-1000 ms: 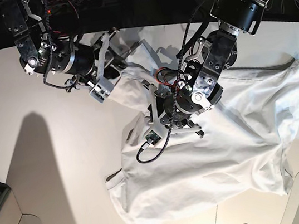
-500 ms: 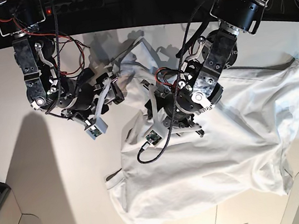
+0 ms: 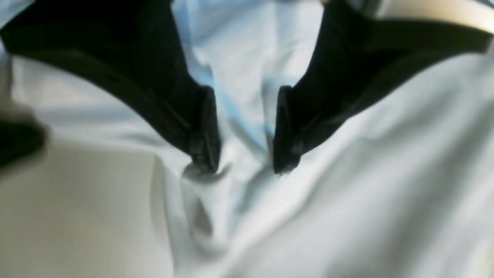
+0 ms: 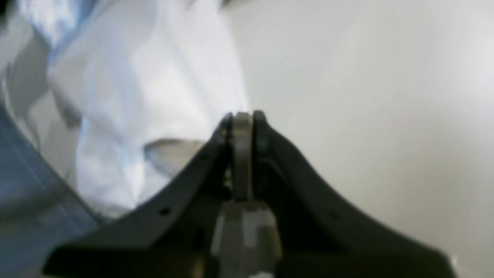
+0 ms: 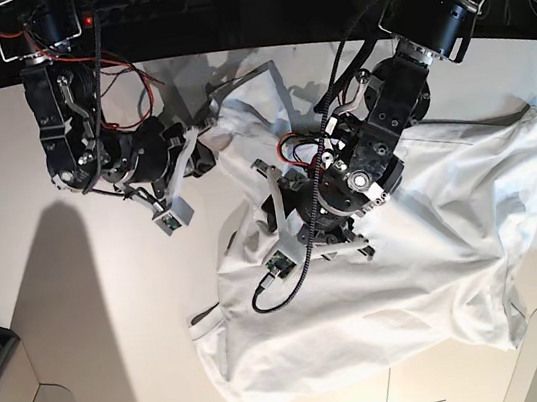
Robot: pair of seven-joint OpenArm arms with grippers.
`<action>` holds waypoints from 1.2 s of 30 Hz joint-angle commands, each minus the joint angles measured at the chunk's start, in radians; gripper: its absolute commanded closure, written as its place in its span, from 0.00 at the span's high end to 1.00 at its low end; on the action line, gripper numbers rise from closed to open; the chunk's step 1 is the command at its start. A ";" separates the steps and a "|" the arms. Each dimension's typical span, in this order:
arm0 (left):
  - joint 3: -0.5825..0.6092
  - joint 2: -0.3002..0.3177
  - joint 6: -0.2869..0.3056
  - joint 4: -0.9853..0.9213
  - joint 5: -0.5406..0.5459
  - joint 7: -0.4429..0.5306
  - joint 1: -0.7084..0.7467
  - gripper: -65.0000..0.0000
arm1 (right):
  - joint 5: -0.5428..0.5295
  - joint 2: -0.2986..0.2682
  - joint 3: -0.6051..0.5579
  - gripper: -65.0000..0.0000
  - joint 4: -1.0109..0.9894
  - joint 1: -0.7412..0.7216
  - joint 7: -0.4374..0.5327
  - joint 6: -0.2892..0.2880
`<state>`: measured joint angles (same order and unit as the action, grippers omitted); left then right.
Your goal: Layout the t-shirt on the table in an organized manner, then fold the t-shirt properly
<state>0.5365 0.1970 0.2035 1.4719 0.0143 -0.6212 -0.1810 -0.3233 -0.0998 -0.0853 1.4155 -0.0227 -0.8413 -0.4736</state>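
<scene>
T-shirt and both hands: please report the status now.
Left hand open, fingertips pressing on the t-shirt. Right hand shut, pinching the edge of the t-shirt next to the bare table. T-shirt crumpled, not laid flat. Nothing in the way.

base overhead, wrist views close, sharing t-shirt (image 5: 439, 256)

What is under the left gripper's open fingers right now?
Wrinkled white t-shirt lies under the open left gripper; bare table shows beside it. Whatever's beneath that cloth is covered.

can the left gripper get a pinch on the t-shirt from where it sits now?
Probably yes: left gripper is open with its fingertips down on the t-shirt, a ridge of cloth between them and nothing in the way.
</scene>
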 commanded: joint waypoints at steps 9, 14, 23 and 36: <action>-0.006 -0.003 0.003 0.070 -0.003 0.018 -0.021 0.41 | 0.001 -0.003 0.001 0.00 0.280 0.148 -0.137 -0.001; -0.006 -0.002 0.018 0.070 -0.003 0.018 -0.020 0.41 | -0.054 -0.002 0.001 0.00 0.375 0.240 -0.163 0.007; -0.006 -0.002 0.018 0.070 -0.003 0.014 -0.021 0.41 | -0.158 -0.002 0.000 0.00 0.678 0.405 -0.190 0.006; -0.006 -0.003 0.017 0.070 -0.003 0.014 -0.021 0.41 | -0.282 -0.002 -0.154 0.00 0.894 0.474 -0.197 -0.042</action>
<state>0.5354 0.1967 0.2249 1.5242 0.0113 -0.6243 -0.1806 -0.5781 -0.1024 -0.2390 2.2887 0.4492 -1.0595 -0.5018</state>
